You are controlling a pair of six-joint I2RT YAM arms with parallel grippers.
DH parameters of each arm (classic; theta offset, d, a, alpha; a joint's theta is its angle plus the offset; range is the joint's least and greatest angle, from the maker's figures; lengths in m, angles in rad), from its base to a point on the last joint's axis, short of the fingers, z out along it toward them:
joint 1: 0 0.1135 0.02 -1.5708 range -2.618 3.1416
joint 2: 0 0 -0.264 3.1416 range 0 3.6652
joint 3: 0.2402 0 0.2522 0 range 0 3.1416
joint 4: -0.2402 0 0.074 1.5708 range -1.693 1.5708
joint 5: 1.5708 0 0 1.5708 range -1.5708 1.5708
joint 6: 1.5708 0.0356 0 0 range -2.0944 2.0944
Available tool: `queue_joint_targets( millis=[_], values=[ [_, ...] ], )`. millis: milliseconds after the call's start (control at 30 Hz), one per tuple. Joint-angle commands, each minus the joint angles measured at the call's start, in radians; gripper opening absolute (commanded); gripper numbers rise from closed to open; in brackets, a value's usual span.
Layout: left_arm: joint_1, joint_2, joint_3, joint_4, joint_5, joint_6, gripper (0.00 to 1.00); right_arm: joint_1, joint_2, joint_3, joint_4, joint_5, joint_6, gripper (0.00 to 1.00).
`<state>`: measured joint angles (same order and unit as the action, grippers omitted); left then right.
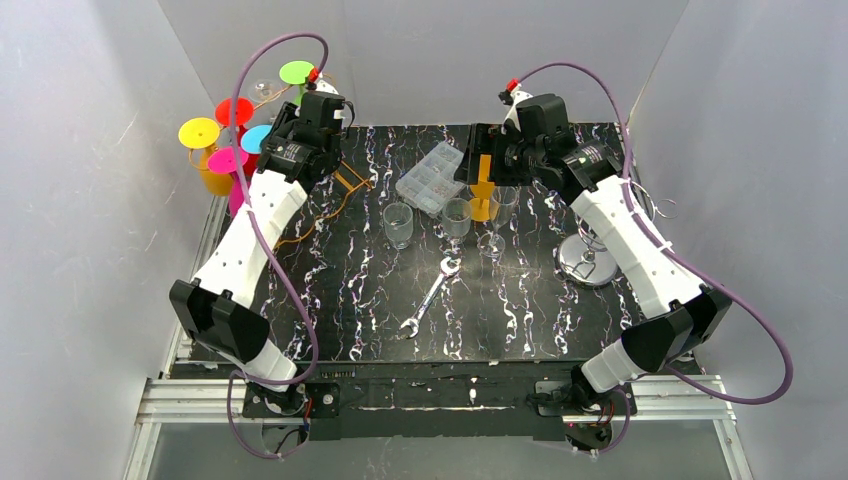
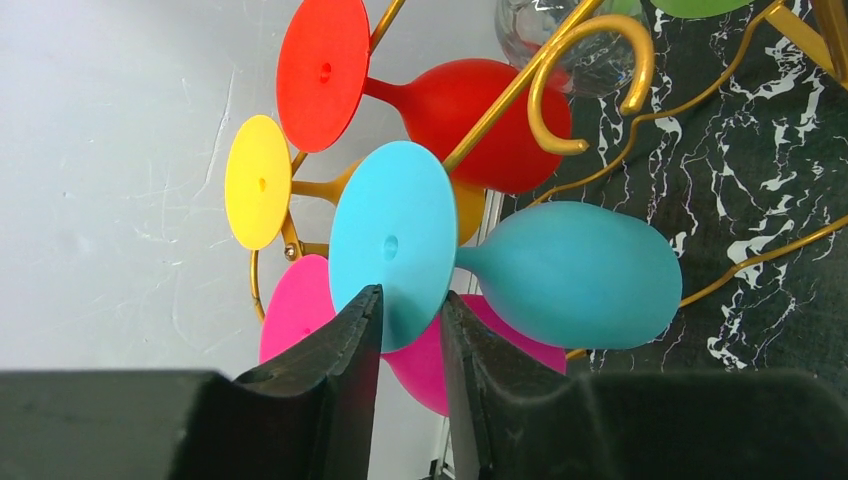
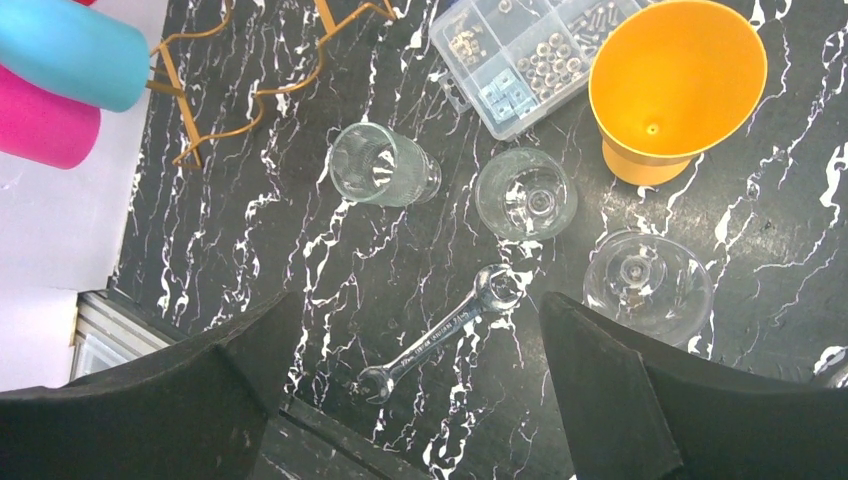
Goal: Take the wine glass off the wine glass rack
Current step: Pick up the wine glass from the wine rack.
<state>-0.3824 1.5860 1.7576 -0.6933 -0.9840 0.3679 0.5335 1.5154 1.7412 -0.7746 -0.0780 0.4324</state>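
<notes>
The left fingers (image 2: pixel 352 340) stand nearly together on either side of the lower edge of the blue wine glass's foot (image 2: pixel 390 245); I cannot tell whether they press on it yet; the right fingers (image 3: pixel 230 390) are wide apart, hold nothing and hang over the middle of the desk (image 3: pixel 300 250). The blue wine glass (image 2: pixel 570 275) lies sideways on the gold rack (image 2: pixel 640 75) at the far left corner of the desk, foot towards the left fingers, bowl over the marble. It is crowded by a red glass (image 2: pixel 470 120) above, a yellow foot (image 2: pixel 258 182) to one side and a pink glass (image 2: pixel 300 310) just below. To do this step well, I would grip the thin foot squarely, not on its very rim, then draw the glass out along its own stem so it clears the wire and does not knock its neighbours. Farther out, a compartment box (image 3: pixel 520 50) holds small nuts and screws; an orange cup (image 3: pixel 675 80) and three clear glasses (image 3: pixel 525 195) look empty; a wrench (image 3: pixel 440 335) lies beside them.
</notes>
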Motion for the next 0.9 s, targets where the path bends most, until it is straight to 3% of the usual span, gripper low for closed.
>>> queue_joint_targets(
  millis=[0,867],
  values=[
    [0.006,-0.003,-0.004,0.020,-0.039,0.003,0.24,0.006,-0.049,-0.015,0.043,0.010,0.001,0.98],
    [-0.023,-0.032,0.042,0.015,-0.073,0.055,0.01,0.006,-0.058,-0.015,0.037,0.024,0.015,0.98]
  ],
)
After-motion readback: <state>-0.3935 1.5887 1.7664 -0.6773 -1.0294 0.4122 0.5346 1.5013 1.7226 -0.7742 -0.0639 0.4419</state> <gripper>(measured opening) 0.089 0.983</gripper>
